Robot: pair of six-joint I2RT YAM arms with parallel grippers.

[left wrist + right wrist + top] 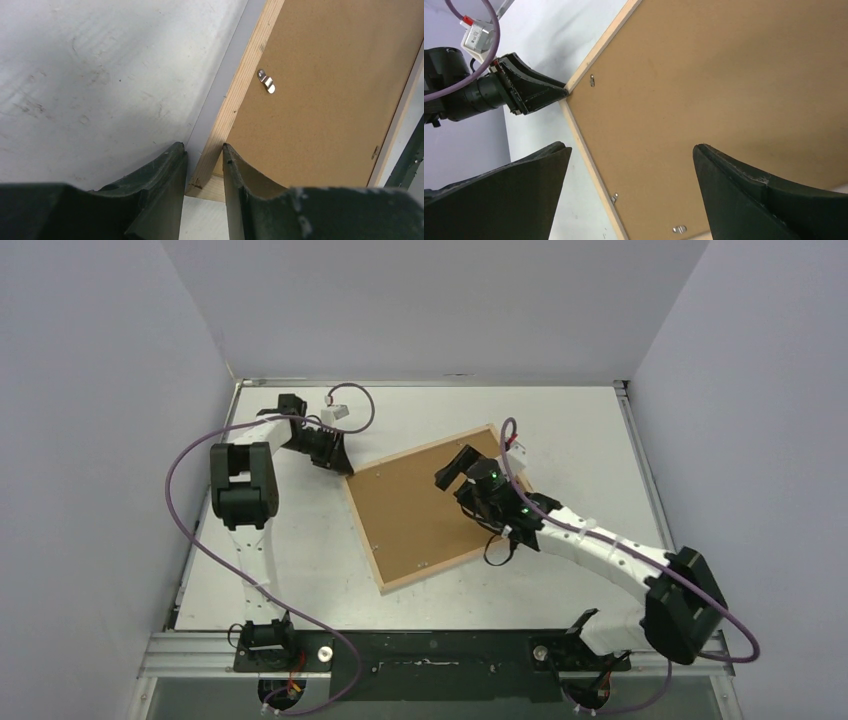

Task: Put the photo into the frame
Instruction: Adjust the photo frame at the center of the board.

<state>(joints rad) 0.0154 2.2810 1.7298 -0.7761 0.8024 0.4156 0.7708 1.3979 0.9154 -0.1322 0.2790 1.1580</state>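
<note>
Progress looks late: thin rectangular pale-wood frame lies face-down, picture centre, brown fibreboard backing panel seated inside; photo unseen, maybe beneath. Left gripper clenches frame's upper-left corner; right gripper released above panel.

Bright, even diffuse light, faint soft shadows, slight close-range blur.

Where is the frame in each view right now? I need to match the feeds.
Top external: the frame lies tilted, centre of picture.
Left wrist: the frame runs diagonally up from the left gripper.
Right wrist: the frame borders the left, corner upper left.
Shared landmark: the left gripper gripping that corner.
</note>
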